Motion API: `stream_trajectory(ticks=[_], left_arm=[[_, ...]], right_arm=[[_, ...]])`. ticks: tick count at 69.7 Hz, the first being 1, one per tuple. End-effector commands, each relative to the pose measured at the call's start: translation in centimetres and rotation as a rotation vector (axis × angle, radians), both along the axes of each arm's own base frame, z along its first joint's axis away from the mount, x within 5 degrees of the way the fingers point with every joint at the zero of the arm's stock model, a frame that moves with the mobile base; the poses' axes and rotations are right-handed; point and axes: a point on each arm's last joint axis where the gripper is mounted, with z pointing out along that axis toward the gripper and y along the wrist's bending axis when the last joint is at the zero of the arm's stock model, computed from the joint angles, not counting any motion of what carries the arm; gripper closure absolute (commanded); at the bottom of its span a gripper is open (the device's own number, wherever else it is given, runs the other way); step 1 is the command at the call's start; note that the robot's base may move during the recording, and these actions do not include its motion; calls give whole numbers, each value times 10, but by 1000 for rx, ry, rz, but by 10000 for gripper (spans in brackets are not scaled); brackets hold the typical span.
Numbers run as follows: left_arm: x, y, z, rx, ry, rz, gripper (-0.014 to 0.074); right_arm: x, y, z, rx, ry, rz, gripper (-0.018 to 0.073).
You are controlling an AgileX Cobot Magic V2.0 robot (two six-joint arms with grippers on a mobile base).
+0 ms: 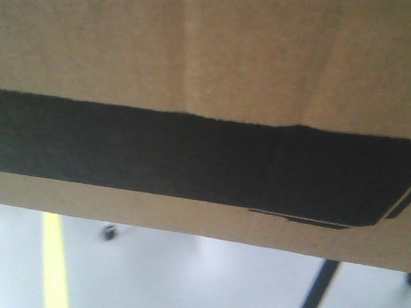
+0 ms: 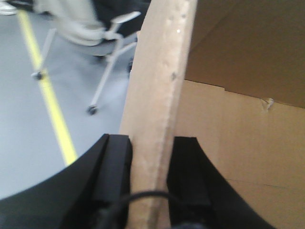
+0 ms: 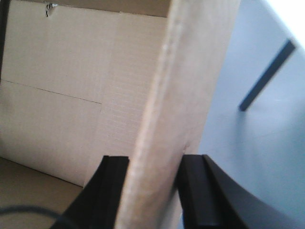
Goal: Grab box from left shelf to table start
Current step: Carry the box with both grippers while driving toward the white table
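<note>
Box point(image 1: 215, 47) walls in tight pinch of left pincer point(image 2: 151, 143) and right pincer point(image 3: 153, 162), only cardboard visible inside.

The box point(image 1: 215, 47) fills the upper front view, with the floor point(image 1: 201, 283) below and behind it. On the floor a stripe point(image 1: 55, 263) runs at the left, a leg point(image 1: 315, 297) stands at the right, and a caster point(image 1: 109, 232) sits between (nearer the stripe). The left gripper point(image 2: 151, 143) straddles one box wall, a finger point(image 2: 114, 167) touching each face; a chair point(image 2: 107, 47) stands behind, left of the wall. The right gripper point(image 3: 153, 160) straddles another wall, the box's inside to its left.
</note>
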Motion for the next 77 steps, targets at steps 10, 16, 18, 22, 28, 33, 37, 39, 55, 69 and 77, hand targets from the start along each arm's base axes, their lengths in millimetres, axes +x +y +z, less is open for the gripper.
stream_trajectory(ticks=[10,16,18,22,28,33,37,39,55,69,77], left_arm=[[-10,-7,20,-49,-134,-109,688],[-10,-7,20,-49,-134,-109,688],[-10,-7,20,-49,-134,-109,688],[-10,-7,20,-49,-134,-109,688],[-10,-7,20,-49,-134,-109,688],[-10,-7,20,-49,-134,-109,688],[-10,-7,20,-49,-134,-109,688],[-10,-7,20,-49,-134,-109,688],[-10,-7,20,-49,-134,-109,688],[-10,-7,20,-49,-134,-109,688],[-10,-7,20,-49,-134,-109,688]], right_arm=[[9,-4,20,-1,-179,-47,502],[9,-4,20,-1,-179,-47,502],[9,-4,20,-1,-179,-47,502],[9,-4,20,-1,-179,-47,502],[9,-4,20,-1,-179,-47,502],[9,-4,20,-1,-179,-47,502],[9,-4,20,-1,-179,-47,502],[9,-4,20,-1,-179,-47,502],[9,-4,20,-1,-179,-47,502],[9,-4,20,-1,-179,-47,502],[9,-4,20,-1,-179,-47,502]])
